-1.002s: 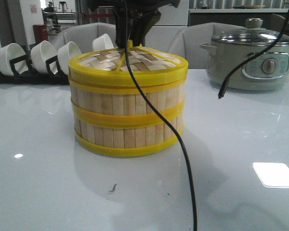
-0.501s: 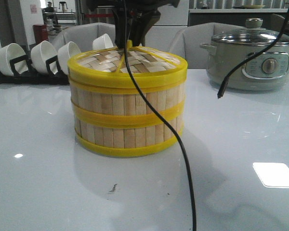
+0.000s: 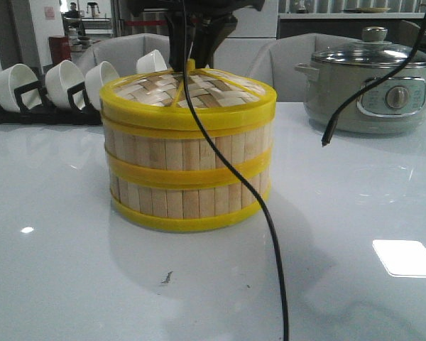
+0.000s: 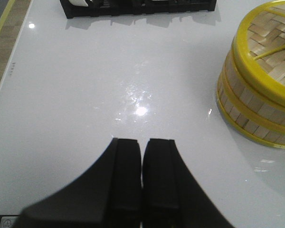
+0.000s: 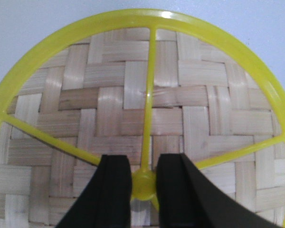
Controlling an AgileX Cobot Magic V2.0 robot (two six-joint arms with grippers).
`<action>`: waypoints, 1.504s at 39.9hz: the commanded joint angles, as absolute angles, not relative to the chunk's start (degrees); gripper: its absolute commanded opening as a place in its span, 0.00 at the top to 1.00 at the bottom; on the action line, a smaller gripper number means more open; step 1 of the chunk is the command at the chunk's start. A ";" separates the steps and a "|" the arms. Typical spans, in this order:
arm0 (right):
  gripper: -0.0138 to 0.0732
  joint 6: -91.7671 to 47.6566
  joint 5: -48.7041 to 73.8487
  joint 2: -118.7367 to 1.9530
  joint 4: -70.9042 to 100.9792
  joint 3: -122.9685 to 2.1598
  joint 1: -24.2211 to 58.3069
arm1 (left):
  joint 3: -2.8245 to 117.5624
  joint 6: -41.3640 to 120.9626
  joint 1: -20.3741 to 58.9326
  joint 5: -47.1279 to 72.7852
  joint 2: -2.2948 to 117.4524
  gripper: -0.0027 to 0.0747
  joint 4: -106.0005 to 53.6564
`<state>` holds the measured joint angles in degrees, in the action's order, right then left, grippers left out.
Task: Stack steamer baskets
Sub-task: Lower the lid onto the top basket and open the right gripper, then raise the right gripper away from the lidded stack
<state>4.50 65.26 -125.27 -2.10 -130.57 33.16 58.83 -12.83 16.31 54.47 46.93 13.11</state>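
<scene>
Two steamer baskets stand stacked at mid-table, the upper basket [image 3: 188,145] squarely on the lower basket [image 3: 188,200]. A woven bamboo lid [image 3: 224,92] with a yellow rim covers the top. My right gripper [image 3: 192,60] comes down from above and is shut on the lid's yellow centre knob [image 5: 144,184], one black finger on each side of it [image 5: 145,164]. My left gripper [image 4: 143,141] is shut on nothing and hovers over bare white table, well off to the side of the stack [image 4: 254,104].
A black rack of white cups [image 3: 57,85] stands at the back left and a grey electric pot [image 3: 369,85] with a glass lid at the back right. A black cable [image 3: 270,220] hangs in front of the stack; another cable end [image 3: 328,135] dangles near the pot.
</scene>
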 commanded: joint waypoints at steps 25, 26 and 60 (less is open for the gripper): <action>0.50 4.18 59.38 -117.33 -3.84 -132.67 32.76 | 60.36 -13.44 16.16 50.31 46.60 0.85 13.91; 0.50 4.18 59.10 -116.70 -3.89 -132.61 32.53 | 60.36 -13.44 16.16 50.31 46.60 0.85 13.91; 0.50 4.23 23.93 -60.50 -2.69 -64.75 5.78 | 60.36 -13.44 16.16 50.31 46.60 0.85 13.91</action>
<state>4.40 30.66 -66.68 -2.71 -68.69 8.13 58.83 -12.83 16.31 54.47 46.93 13.11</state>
